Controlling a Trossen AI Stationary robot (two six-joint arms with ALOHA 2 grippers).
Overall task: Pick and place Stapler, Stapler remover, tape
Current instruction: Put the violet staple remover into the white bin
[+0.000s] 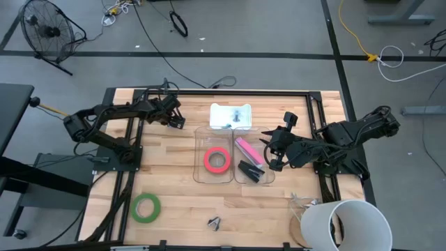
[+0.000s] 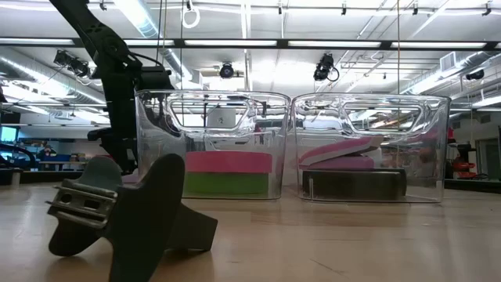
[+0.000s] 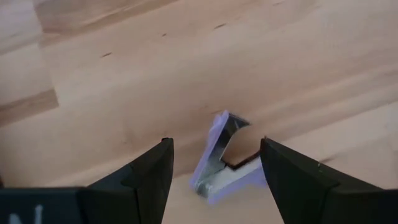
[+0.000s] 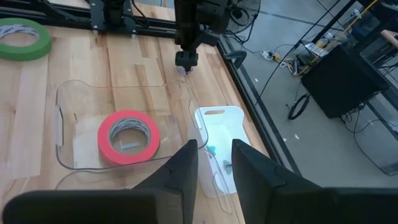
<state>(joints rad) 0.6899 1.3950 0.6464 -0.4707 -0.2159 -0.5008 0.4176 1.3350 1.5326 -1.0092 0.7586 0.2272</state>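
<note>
My left gripper (image 3: 214, 165) hangs over the far left part of the wooden table (image 1: 174, 202), near the back rail, with its fingers spread apart. Between the two dark fingertips (image 3: 155, 165), down on the bare wood, lies a small lilac staple remover (image 3: 225, 158) with metal jaws; in my left wrist view it sits in the gap and neither finger touches it, so nothing is held.

My right gripper (image 1: 273, 148) rests above the right-hand clear bin (image 1: 252, 174), at that bin's right side. Its fingers (image 4: 180, 171) stand a narrow way apart and hold nothing; through the gap I see the left-hand clear bin (image 4: 65, 134) and a white tray (image 4: 219, 134) beyond it.

The pink roll of tape (image 1: 217, 160) lies flat inside the left-hand bin. The pink stapler (image 1: 247, 150) lies in the right-hand bin, with a black stapler (image 1: 251, 170) beside it in the same bin. In the low view both bins stand side by side, the pink roll behind the left wall and the staplers stacked behind the right wall.

A green roll of tape (image 1: 146, 207) lies flat on the table's near left part, well apart from the bins. A second, dark staple remover (image 1: 214, 223) sits near the front edge, and it fills the low view's foreground. A white bucket (image 1: 345, 224) stands at the near right corner.
</note>
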